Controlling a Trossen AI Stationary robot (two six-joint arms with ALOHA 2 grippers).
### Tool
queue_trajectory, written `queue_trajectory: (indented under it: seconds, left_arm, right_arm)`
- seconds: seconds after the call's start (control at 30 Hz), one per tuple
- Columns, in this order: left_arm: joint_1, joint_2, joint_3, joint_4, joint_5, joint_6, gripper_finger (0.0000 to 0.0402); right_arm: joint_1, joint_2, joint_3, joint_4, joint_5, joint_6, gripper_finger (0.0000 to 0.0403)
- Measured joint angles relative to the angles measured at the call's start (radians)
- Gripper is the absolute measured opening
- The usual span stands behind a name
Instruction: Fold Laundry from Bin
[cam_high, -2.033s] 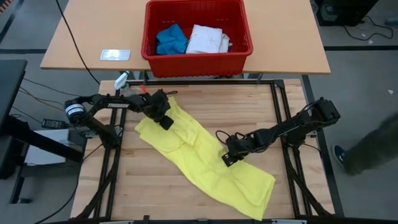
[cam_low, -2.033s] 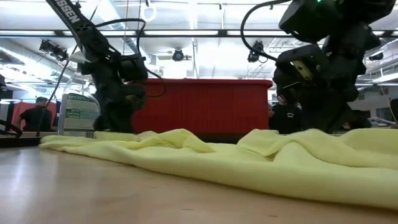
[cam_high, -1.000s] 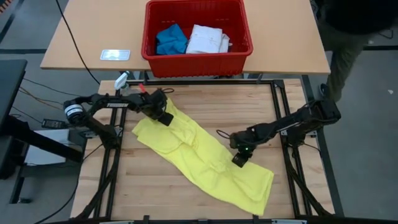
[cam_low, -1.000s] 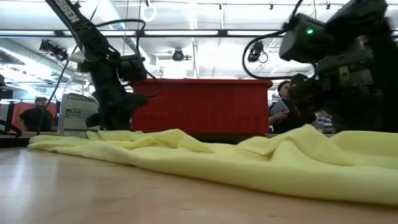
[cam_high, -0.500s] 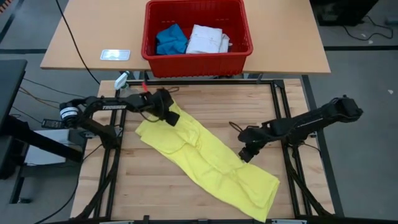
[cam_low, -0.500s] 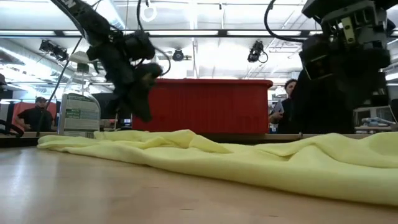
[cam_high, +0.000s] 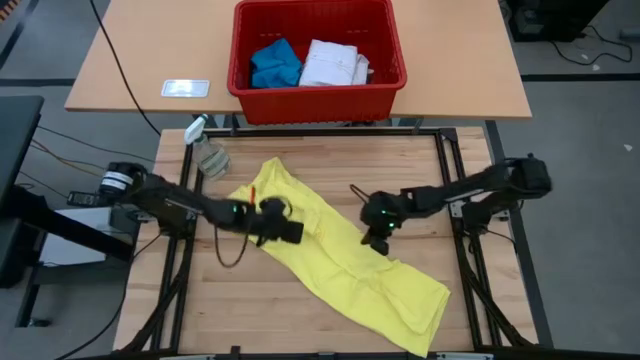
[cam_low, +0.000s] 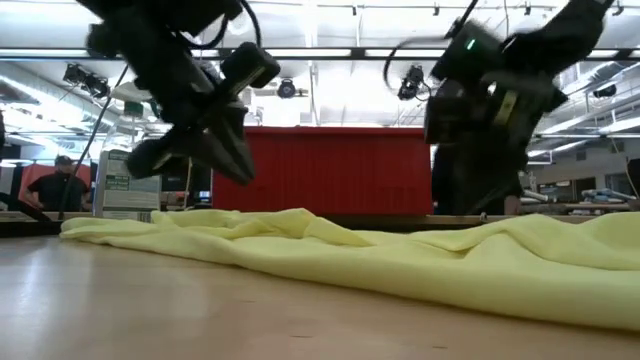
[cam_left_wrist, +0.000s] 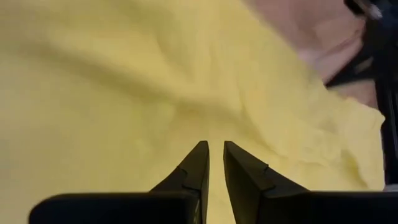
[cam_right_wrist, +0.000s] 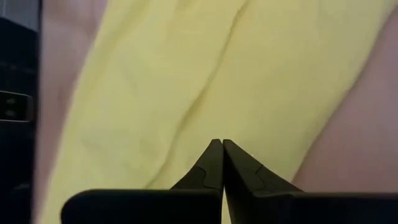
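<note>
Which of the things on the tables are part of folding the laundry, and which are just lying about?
Job:
yellow T-shirt
red bin
blue piece
white shirt

Lying about:
spray bottle
white card
</note>
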Motion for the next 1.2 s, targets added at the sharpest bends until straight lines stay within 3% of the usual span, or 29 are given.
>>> queue_trajectory:
  seconds: [0.23,0.43,0.57,0.73,1.0,1.2]
  left_arm:
    - [-0.163,0.151,0.000,0.012,-0.005,-0.295,0.0025]
    - [-0.152,0.220,0.007,0.003,-0.005,-0.310,0.0012]
    - [-0.072,0.225,0.008,-0.031,-0.010,-0.184,0.0012]
    - [0.091,0.226,0.008,-0.045,0.047,0.089,0.0012]
    - [0.375,0.227,0.004,-0.014,0.223,0.488,0.0012]
    - [0.445,0.171,0.006,-0.047,0.323,0.563,0.0011]
  right_arm:
    - [0.009,0.171,0.008,0.069,-0.018,-0.051,0.0011]
    - [0.108,0.137,0.004,-0.005,-0.012,0.065,0.0010]
    - [0.171,0.094,-0.002,-0.030,-0.011,0.190,0.0010]
    - [0.200,0.081,-0.002,-0.024,0.084,0.258,0.0010]
    - [0.007,0.080,0.010,-0.022,0.151,0.271,0.0010]
    - [-0.080,0.043,0.011,-0.089,0.144,0.234,0.0010]
